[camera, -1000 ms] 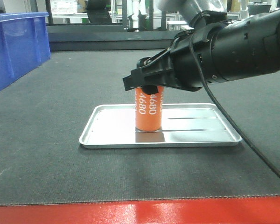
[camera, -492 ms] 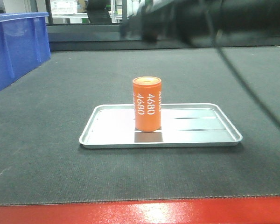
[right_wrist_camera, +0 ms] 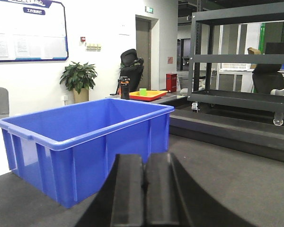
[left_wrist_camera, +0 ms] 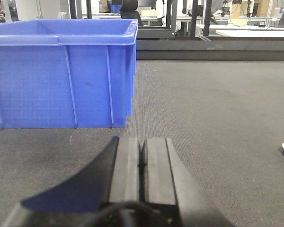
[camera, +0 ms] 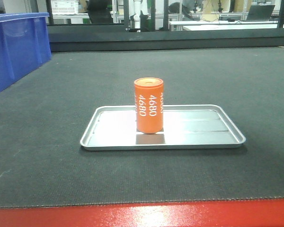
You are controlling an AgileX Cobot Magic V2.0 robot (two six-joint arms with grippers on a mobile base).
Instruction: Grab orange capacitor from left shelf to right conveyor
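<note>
- Orange capacitor stands upright and free in the silver tray on the right conveyor, red front edge nearest the camera.
- Left gripper is clenched on nothing, low over the belt; a blue bin sits ahead to its left.
- Right gripper, a second ago around the capacitor, has let go and withdrawn; now clenched empty, facing the same blue bin.
- Delivery looks complete.
</note>
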